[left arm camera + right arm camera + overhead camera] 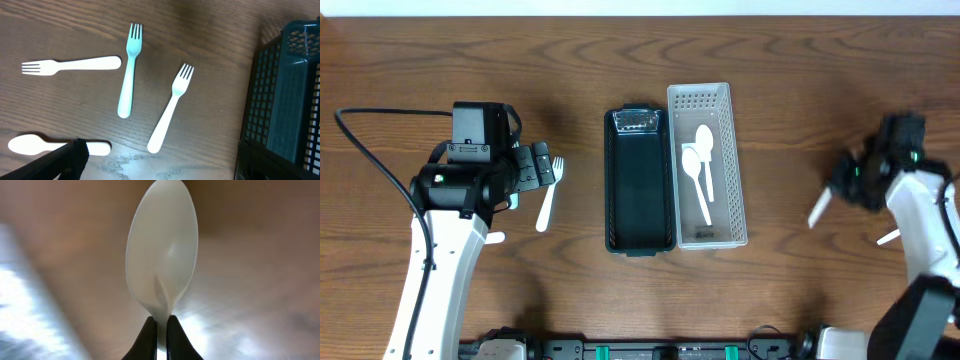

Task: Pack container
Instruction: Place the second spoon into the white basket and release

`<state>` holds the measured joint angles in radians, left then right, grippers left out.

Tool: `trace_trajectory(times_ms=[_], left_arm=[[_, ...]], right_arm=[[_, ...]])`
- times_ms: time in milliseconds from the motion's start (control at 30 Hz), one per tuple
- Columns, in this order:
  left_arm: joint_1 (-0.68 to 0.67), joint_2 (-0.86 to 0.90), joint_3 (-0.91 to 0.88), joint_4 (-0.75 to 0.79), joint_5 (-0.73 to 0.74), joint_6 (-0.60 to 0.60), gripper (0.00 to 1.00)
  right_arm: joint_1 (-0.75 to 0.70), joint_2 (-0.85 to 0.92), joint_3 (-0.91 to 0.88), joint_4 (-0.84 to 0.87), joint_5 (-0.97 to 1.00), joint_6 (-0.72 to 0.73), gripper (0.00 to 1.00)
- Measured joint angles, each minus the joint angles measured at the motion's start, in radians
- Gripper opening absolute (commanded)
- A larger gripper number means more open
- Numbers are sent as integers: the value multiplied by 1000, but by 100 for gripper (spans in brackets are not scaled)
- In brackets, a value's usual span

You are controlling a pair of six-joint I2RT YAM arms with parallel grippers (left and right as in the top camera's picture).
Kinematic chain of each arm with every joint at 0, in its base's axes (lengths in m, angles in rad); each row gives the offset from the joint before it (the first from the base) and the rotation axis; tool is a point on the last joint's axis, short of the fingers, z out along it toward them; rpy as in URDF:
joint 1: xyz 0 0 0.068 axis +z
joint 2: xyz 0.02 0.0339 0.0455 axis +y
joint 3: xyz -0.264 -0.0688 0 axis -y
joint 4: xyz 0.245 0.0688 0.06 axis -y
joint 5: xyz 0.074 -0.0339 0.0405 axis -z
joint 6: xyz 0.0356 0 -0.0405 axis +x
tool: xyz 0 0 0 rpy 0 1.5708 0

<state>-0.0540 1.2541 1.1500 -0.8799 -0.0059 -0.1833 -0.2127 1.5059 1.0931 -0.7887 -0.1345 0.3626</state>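
A dark brown wood-grain table [790, 60] is filling the overhead view under even light, faint glare is showing on its surface, and a pale strip [640, 5] is running along its far edge.

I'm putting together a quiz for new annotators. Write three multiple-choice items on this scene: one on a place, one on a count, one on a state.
1. From overhead, the two spoons not held by either arm lie:
A. in the white basket
B. on a plate
C. under the right arm

2. The left wrist view shows how many forks?
A. one
B. three
C. five

3. The right end effector is:
A. wide open
B. shut on a white spoon
C. shut on a knife

Answers:
1 A: both lie inside the basket's walls.
2 B: three tined heads lie on the wood.
3 B: its fingers pinch the spoon's neck below the bowl.
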Motion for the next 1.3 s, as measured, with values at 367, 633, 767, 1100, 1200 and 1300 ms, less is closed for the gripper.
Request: trace_trajectory(times_ms=[367,633,767,1100,1200,1300], left_arm=[[0,0,0,0,0,0,98],[0,0,0,0,0,0,98],[0,0,0,0,0,0,98],[0,0,0,0,0,0,98],[0,0,0,0,0,0,98],[0,1,0,0,0,0,98]], right_arm=[[484,-31,261,-1,-27,-3,3],[633,200,261,-33,-18,-3,1],[643,334,259,-29,-9,-3,7],[642,415,294,-42,0,-43,32],[633,404,370,-119,9,-61,32],[597,358,491,-213,54,-67,39]])
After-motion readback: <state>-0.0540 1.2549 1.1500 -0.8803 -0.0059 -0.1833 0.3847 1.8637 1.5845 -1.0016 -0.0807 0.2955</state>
